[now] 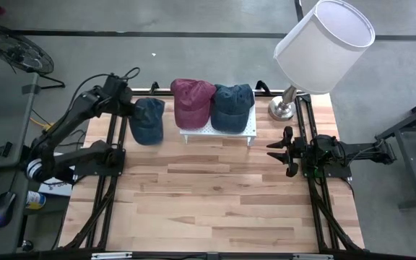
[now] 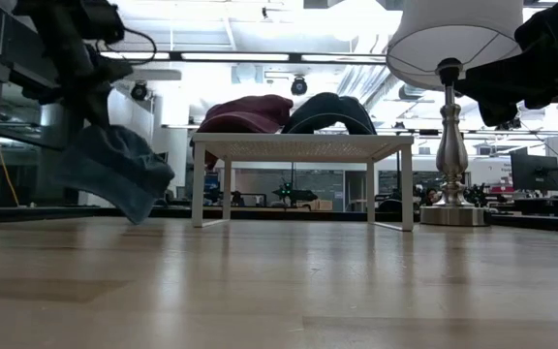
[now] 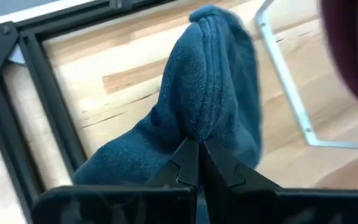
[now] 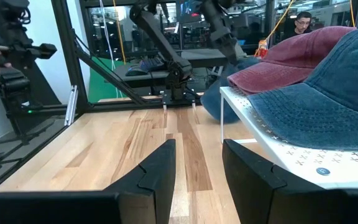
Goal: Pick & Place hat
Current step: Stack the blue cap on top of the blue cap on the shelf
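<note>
- Three hats are seen in the high view: a dark blue hat (image 1: 148, 120) at upper left, then a maroon hat (image 1: 191, 102) and a denim blue hat (image 1: 232, 107), both laid on a small white perforated stand (image 1: 217, 131) at upper centre.
- The dark blue hat is held off the table (image 1: 222, 202) by the left gripper (image 3: 197, 163), whose jaws are clamped together on its fabric.
- The right gripper (image 4: 197, 163) is kept at centre right of the high view, jaws apart, nothing between them.
- A lamp (image 1: 320, 43) is placed at upper right.
</note>
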Controlling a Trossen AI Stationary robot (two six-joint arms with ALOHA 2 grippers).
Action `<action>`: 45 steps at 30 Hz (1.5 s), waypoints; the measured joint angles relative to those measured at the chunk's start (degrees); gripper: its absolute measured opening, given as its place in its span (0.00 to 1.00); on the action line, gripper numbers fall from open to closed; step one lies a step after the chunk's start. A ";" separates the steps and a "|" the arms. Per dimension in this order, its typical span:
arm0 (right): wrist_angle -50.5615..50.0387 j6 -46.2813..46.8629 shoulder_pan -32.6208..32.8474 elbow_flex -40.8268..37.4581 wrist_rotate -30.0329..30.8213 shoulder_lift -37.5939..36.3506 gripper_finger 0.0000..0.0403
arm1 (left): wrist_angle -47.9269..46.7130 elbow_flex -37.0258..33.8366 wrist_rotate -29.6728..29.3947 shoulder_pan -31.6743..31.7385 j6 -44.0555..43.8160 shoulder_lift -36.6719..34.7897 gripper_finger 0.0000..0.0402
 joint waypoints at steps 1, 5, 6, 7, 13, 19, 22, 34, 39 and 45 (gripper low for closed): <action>0.02 -0.01 0.00 -0.02 0.00 0.01 0.31 | -0.02 0.00 0.77 0.00 0.00 -0.90 0.00; 0.00 0.01 0.01 0.00 0.02 0.01 0.31 | -1.18 1.00 3.64 0.00 0.00 -3.66 0.00; 0.02 -0.01 -0.01 -0.02 0.00 -0.01 0.31 | -2.25 1.76 3.64 0.00 0.16 -4.07 0.00; 0.00 -0.01 0.01 -0.02 0.02 -0.01 0.31 | -3.44 2.74 3.58 0.00 0.50 -4.49 0.00; 0.01 -0.01 0.00 0.01 0.01 0.00 0.31 | -10.81 11.41 1.17 0.00 2.09 -5.26 0.00; 0.00 0.00 0.00 0.01 0.01 0.00 0.31 | -14.47 21.36 4.92 0.00 1.41 -5.26 0.00; 0.02 0.00 -0.01 -0.01 0.02 0.00 0.31 | -14.56 25.15 8.39 0.00 0.43 -5.30 0.00; 0.07 -1.56 0.01 0.01 2.09 0.01 0.31 | -13.86 36.69 20.15 0.00 -3.52 -4.01 0.00; 0.33 -1.52 -0.01 0.01 5.01 0.00 0.31 | -12.64 39.76 26.13 -0.02 -4.86 -3.07 0.00; 1.35 0.59 0.00 0.01 3.53 0.02 0.31 | -4.15 39.89 32.15 -0.02 -7.28 -2.73 0.00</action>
